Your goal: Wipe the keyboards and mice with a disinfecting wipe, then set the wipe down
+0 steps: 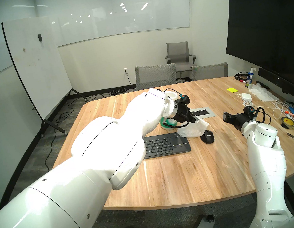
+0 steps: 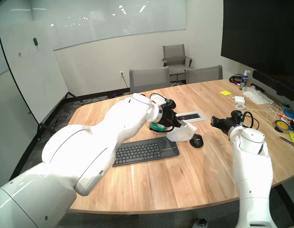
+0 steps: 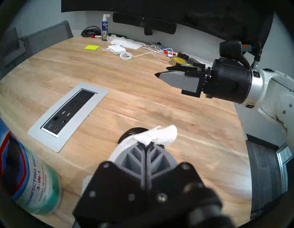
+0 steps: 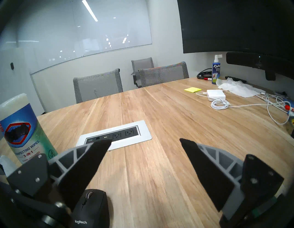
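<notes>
Dark grey keyboard [image 1: 166,144] is seen flat on the bench [image 1: 171,174], stiff, long axis running left-right, touchpad end toward the black mouse [image 1: 207,136], whose scroll-wheel end points away from the robot. Thin white wipe [image 1: 193,129], judged light, limp and easily dragged, is pinched at its top by the left hand [image 1: 196,120], draping over the gap between touchpad corner and mouse. Right hand [image 4: 145,143] is held spread, empty, above the bench.

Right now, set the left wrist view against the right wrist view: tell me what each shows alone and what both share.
Left wrist only: the left gripper shut on the white wipe, and the right gripper seen from outside, jaws apart.
Right wrist only: the mouse in plain sight, scroll wheel and logo showing, and the wall whiteboard.
Both: the wipes canister, outlet panel, yellow sticky notes, white charger, spray bottle.
</notes>
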Motion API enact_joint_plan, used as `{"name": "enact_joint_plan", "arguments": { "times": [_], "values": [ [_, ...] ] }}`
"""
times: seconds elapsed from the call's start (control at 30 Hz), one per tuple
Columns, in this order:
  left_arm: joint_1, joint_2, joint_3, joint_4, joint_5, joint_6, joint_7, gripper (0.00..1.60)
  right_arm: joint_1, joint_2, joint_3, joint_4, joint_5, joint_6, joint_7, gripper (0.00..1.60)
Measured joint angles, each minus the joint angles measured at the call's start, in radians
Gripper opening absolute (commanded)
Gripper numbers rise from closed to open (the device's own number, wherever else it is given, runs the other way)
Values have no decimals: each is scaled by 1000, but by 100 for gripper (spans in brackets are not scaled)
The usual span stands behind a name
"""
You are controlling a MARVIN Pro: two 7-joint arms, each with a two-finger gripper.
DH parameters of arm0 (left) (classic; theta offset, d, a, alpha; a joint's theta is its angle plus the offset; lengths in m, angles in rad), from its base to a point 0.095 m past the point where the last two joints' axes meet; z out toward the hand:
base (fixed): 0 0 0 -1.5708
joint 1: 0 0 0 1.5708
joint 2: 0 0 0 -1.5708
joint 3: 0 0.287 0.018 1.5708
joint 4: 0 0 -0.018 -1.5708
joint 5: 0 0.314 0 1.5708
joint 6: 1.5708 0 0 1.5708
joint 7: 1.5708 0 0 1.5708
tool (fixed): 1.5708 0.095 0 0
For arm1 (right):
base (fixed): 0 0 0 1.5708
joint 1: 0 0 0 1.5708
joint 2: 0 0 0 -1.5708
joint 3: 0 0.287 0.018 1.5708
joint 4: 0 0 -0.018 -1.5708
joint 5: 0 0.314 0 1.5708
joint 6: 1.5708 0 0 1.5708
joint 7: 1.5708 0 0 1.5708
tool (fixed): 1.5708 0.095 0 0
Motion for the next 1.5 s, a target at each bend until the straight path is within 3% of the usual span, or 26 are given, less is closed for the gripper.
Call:
{"name": "enact_joint_plan", "arguments": {
  "times": [0.3,0.77,1.5],
  "values": [
    [3,0,6,42,0,-9,-113,0,0,0,0,-1,0,0,0,160],
    [33,68,81,96,37,63,-344,0,0,0,0,-1,0,0,0,160],
    [38,176,103,96,75,156,-409,0,0,0,0,0,0,0,0,160]
  ]
}}
